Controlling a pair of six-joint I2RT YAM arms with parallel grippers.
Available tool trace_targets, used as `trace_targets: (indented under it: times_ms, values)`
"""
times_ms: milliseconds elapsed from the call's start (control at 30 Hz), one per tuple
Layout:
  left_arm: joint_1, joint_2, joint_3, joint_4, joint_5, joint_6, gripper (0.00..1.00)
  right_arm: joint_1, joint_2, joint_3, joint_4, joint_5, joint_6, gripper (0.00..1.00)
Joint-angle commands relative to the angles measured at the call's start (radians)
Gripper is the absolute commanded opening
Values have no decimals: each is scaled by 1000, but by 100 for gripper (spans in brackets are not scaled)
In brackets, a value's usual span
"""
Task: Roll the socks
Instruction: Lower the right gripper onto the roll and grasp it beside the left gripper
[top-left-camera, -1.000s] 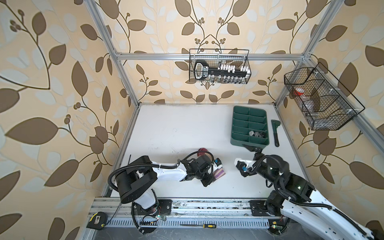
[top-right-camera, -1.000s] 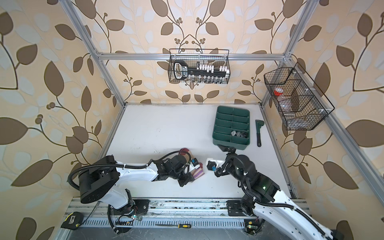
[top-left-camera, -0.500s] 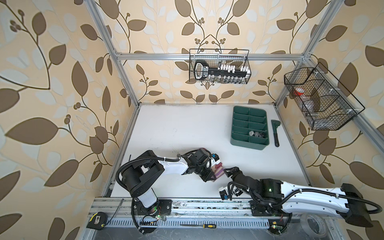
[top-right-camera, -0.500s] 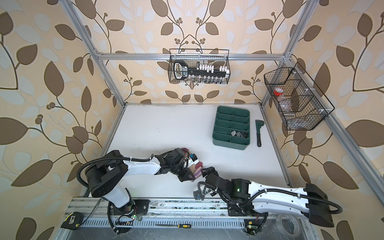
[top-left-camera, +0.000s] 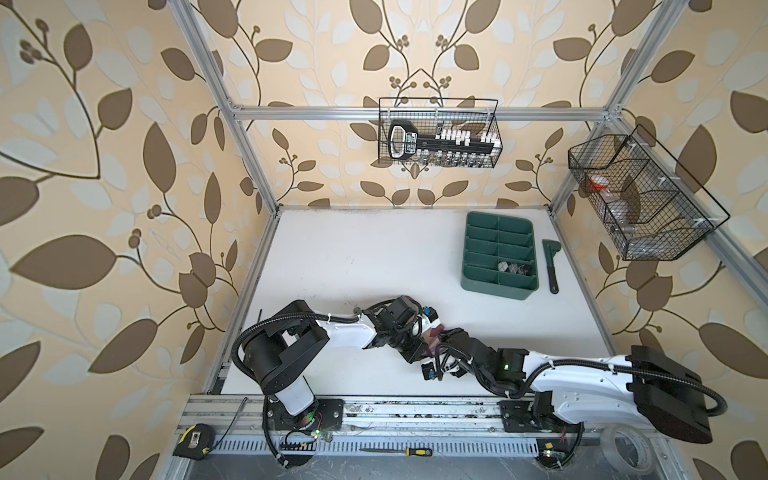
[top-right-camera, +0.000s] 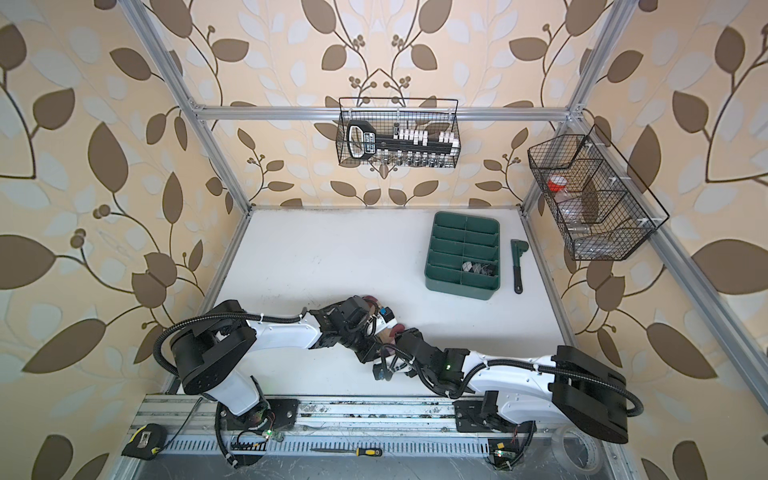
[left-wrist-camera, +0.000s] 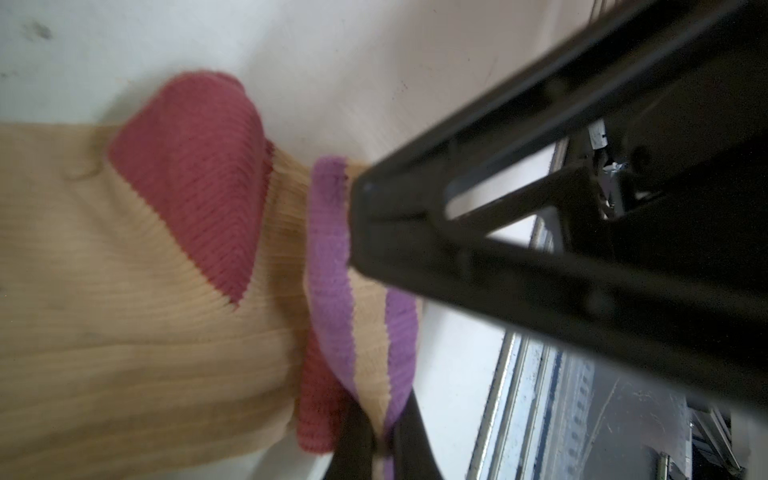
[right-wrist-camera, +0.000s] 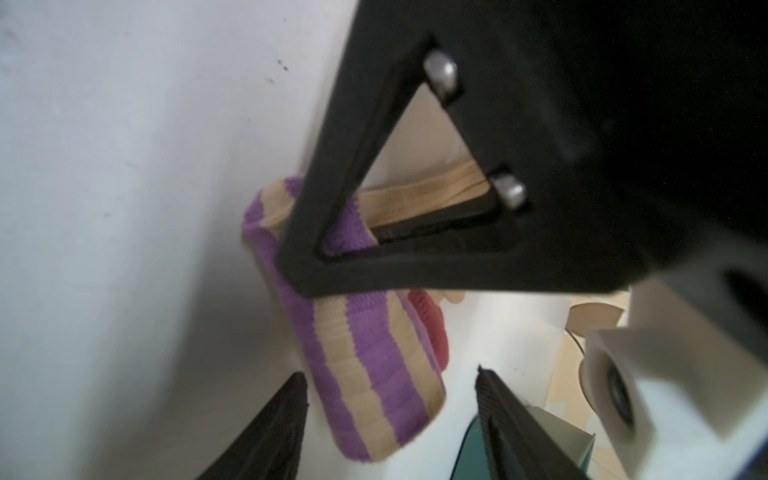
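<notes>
The beige sock (left-wrist-camera: 145, 291) with a maroon heel and purple stripes lies near the table's front middle, mostly hidden under both grippers in both top views (top-left-camera: 432, 337) (top-right-camera: 390, 331). My left gripper (left-wrist-camera: 380, 436) is shut on its striped end, which stands folded up off the table. My right gripper (right-wrist-camera: 390, 378) is open, one finger on each side of that striped fold (right-wrist-camera: 365, 365), with gaps to the cloth. A dark bundle with grey-white diamonds, the black sock (top-left-camera: 513, 268), sits in a compartment of the green tray (top-left-camera: 478, 282).
A dark green tool (top-left-camera: 550, 266) lies right of the tray. Wire baskets hang on the back wall (top-left-camera: 438, 133) and the right wall (top-left-camera: 640, 199). A tape measure (top-left-camera: 193, 442), a screwdriver (top-left-camera: 397, 451) and a tape roll (top-left-camera: 631, 451) lie along the front rail.
The right arm has swung from near the tray down along the front edge to the striped sock, and its jaws have narrowed. The left gripper keeps its hold, shifted slightly.
</notes>
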Motion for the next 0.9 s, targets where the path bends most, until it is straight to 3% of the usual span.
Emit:
trace_targets:
  times_ms: [0, 433, 567, 667, 767, 867]
  values:
    - [3, 17, -1, -48, 0, -13, 0, -2, 30, -3, 72, -37, 4, 63]
    - [3, -18, -6, -37, -7, -16, 0, -9, 112, 14, 46, -82, 41, 30]
    - [4, -30, 6, -56, -16, -5, 0, -10, 137, 17, 40, -92, 44, 10]
    - [4, -48, 6, -66, -39, 2, 0, -10, 163, 33, 13, -108, 46, 0]
    - [3, -67, -2, -64, -59, -2, 0, -8, 185, 60, -33, -134, 50, 0]
    - [4, -82, -6, -62, -74, -2, 7, -8, 216, 103, -117, -171, 66, 0]
